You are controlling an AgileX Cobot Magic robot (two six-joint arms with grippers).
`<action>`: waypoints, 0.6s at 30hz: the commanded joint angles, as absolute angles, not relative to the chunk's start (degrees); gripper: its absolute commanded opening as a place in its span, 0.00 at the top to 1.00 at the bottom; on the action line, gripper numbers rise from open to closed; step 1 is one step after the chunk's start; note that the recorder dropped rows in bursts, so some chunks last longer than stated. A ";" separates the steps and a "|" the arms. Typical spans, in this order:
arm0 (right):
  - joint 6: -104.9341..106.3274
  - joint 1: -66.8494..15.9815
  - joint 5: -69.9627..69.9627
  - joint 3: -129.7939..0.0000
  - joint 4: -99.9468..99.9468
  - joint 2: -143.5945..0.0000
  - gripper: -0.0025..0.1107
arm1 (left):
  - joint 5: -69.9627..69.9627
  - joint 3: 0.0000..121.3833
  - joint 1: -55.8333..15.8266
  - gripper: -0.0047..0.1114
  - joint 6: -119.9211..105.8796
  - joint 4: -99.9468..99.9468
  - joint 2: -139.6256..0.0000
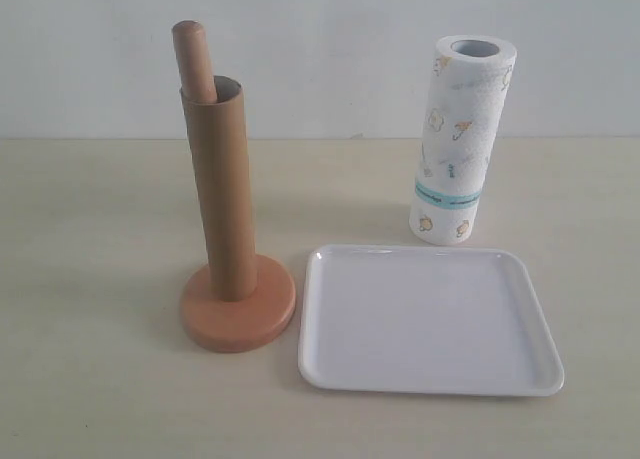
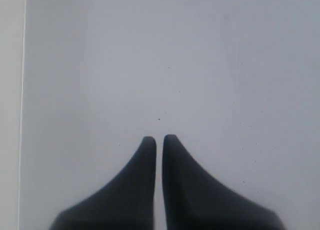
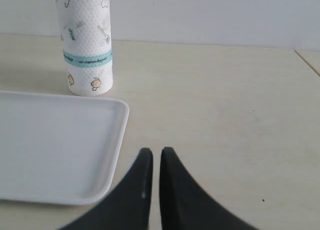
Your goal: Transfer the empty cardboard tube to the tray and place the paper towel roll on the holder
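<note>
Left pincer [image 2: 159, 140]: jaws drawn together w/ only a slit btwn, nothing held. Its cam sees just a plain pale surface, no task item. Right pincer [image 3: 156, 152]: same, jaws all but meeting, empty, above the table [image 3: 225, 99] just beside a corner of the tray [image 3: 50, 145], w/ the paper towel roll [image 3: 86, 44] beyond. Neither arm shows in the exterior view.

Progress: nil so far, by my read. Cardboard tube [image 1: 222, 189] is still sleeved over the holder [image 1: 240, 324], slightly tilted, post tip poking out the top. Tray bare. Roll stands upright on the table, just behind the tray's far edge, well apart from the holder. Left to do: lift tube off post, lay it in tray, then thread roll onto post. Both steps outstanding.
</note>
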State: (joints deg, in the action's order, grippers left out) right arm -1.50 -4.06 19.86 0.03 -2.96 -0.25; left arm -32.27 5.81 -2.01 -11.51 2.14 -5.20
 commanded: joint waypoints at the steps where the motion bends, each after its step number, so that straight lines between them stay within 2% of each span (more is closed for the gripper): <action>1: -1.30 -3.96 19.09 0.00 -3.30 0.00 0.93 | -32.56 11.99 -1.89 0.92 -11.79 2.54 -19.07; 7: -1.30 -3.96 19.09 0.00 -3.30 0.00 0.93 | -36.06 16.07 -1.89 0.92 -8.60 2.54 -38.40; 18: -1.30 -3.96 19.09 0.00 -3.30 0.00 0.93 | -37.42 16.07 -1.89 0.92 -4.05 2.01 -41.80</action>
State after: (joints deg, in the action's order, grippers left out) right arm -1.50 -4.06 19.86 0.03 -2.96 -0.25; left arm -36.87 15.79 -2.01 -5.98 2.26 -41.58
